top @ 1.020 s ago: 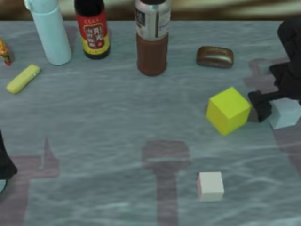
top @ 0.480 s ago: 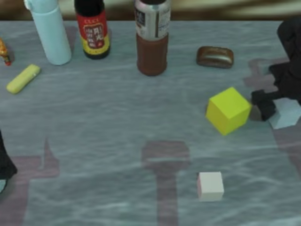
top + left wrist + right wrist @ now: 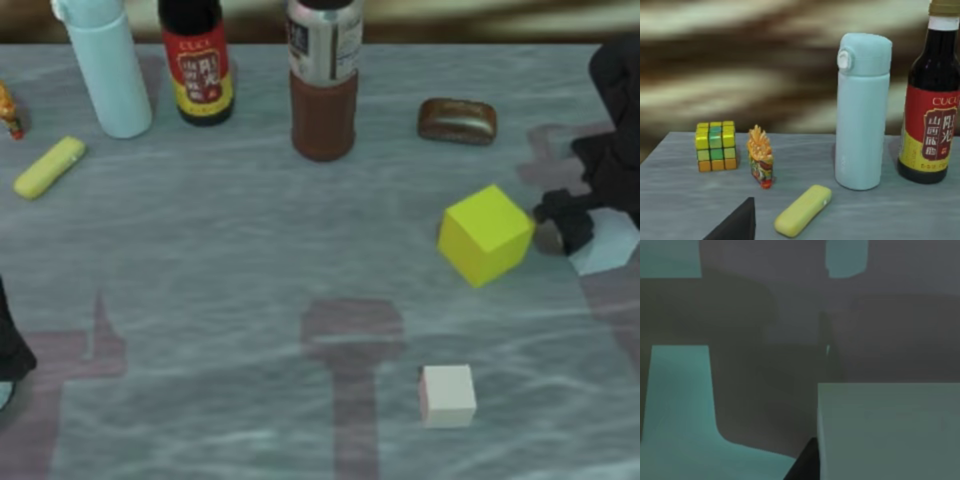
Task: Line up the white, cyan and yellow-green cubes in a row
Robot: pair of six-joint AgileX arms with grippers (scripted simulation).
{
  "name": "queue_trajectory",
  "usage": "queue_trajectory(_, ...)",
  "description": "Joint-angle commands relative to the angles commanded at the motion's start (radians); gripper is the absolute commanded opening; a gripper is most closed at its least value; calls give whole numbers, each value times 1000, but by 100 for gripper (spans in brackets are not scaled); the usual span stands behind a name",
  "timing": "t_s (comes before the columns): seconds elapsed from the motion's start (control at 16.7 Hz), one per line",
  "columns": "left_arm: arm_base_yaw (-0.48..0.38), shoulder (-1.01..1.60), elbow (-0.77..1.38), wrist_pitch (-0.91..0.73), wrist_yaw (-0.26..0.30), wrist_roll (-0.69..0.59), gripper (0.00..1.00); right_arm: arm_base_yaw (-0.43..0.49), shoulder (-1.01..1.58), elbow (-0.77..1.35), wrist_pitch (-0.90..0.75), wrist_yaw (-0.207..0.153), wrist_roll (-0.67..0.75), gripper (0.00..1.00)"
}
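Note:
The cyan cube (image 3: 612, 252) sits at the table's far right, mostly covered by my right arm. My right gripper (image 3: 598, 232) is down around it, and its dark left finger (image 3: 565, 222) presses the cube's side. In the right wrist view that fingertip (image 3: 807, 462) touches the face of the cyan cube (image 3: 890, 430). The big yellow-green cube (image 3: 485, 235) rests just left of the gripper, turned at an angle. The small white cube (image 3: 447, 395) lies nearer the front edge. My left arm (image 3: 12, 345) stays parked at the left edge, open, with one fingertip (image 3: 740, 222) showing.
Along the back stand a pale blue flask (image 3: 105, 65), a soy sauce bottle (image 3: 198, 60) and a brown bottle (image 3: 323, 80). A brown rounded block (image 3: 457, 120) lies behind the yellow-green cube. A yellow-green bar (image 3: 50, 166), a small toy pack of fries and a puzzle cube (image 3: 716, 146) are at the back left.
The right gripper's left finger has moved right, in against the cyan cube, and covers more of it. The cubes and the left arm have not moved.

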Motion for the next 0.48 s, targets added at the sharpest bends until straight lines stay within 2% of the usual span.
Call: queue_trajectory(0.48, 0, 0, 0, 0, 0, 0, 100, -1, -21, 9, -11, -3, 2, 0)
